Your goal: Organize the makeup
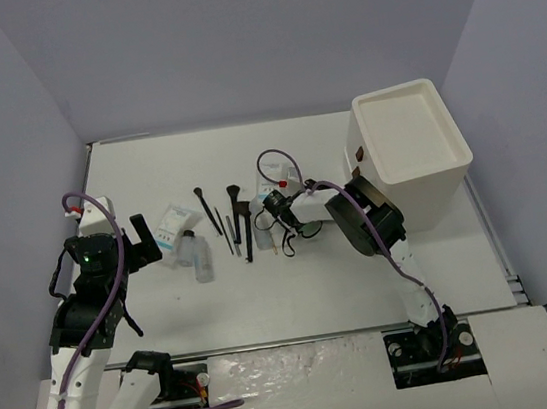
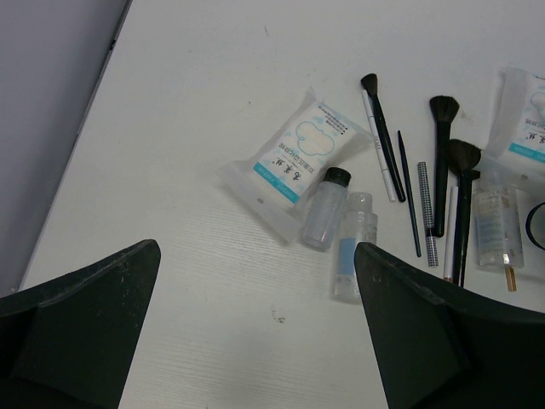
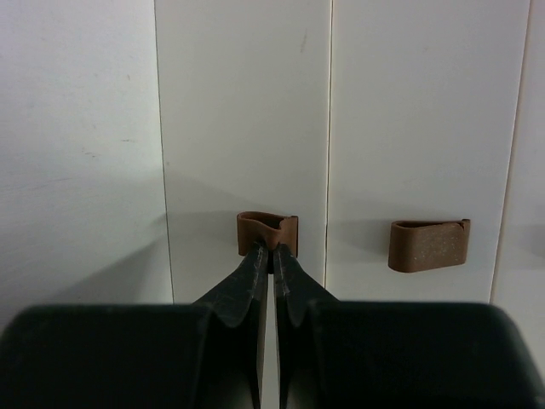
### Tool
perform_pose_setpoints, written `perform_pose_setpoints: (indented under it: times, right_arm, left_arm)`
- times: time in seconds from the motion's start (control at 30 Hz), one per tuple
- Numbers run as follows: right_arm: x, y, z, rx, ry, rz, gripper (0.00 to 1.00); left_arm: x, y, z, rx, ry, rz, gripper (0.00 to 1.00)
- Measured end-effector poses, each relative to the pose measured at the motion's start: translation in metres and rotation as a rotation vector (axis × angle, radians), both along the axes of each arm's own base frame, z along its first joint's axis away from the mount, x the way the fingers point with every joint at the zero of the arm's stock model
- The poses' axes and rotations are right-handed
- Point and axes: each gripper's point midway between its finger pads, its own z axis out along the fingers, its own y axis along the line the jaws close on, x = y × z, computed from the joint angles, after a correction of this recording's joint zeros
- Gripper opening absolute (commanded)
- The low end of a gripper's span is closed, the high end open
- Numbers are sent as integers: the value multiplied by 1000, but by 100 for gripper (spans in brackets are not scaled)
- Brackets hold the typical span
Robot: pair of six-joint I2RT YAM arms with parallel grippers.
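Right gripper (image 3: 272,250) is narrowed to a pinch on the left brown loop handle (image 3: 267,228) of the tall white plastic drawer box (image 1: 408,141), evidently to open storage. Left gripper (image 2: 255,247) hangs wide and empty, near and left of the makeup (image 1: 212,235), which lies loose mid-table, left of the box.

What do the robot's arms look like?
The left arm and right arm are white tubes with chunky black joints. A purple cable loops along each. A small green light glows on the left arm. The left gripper and right gripper each have two black, wedge-shaped fingers.
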Motion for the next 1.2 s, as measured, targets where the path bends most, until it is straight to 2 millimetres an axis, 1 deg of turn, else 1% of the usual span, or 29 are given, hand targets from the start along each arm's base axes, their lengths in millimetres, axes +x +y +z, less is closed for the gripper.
perform_pose_setpoints:
  times: [0.3, 0.83, 0.93, 1.0, 1.03, 1.07, 1.13, 1.2]
  right_arm:
    - [-6, 46, -1, 108, 28, 117, 0]
    - [-6, 104, -1, 339, 71, 251, 0]
    - [-6, 111, -1, 365, 73, 265, 0]
    - [-6, 115, -1, 380, 74, 271, 5]
    - [-6, 116, -1, 386, 74, 273, 9]
    - [-6, 118, -2, 394, 76, 276, 14]
    - [-7, 123, -6, 437, 93, 288, 29]
    - [-10, 134, -13, 504, 120, 309, 39]
  left_arm:
    - [0, 0, 0, 0, 0, 0, 97]
    - [0, 0, 0, 0, 1, 0, 97]
    - [0, 0, 0, 0, 2, 0, 97]
    - [0, 0, -1, 1, 3, 0, 97]
    - [0, 0, -1, 1, 3, 0, 97]
    - [1, 0, -1, 1, 4, 0, 97]
    - [1, 0, -1, 0, 6, -1, 97]
    - [1, 0, -2, 0, 10, -2, 97]
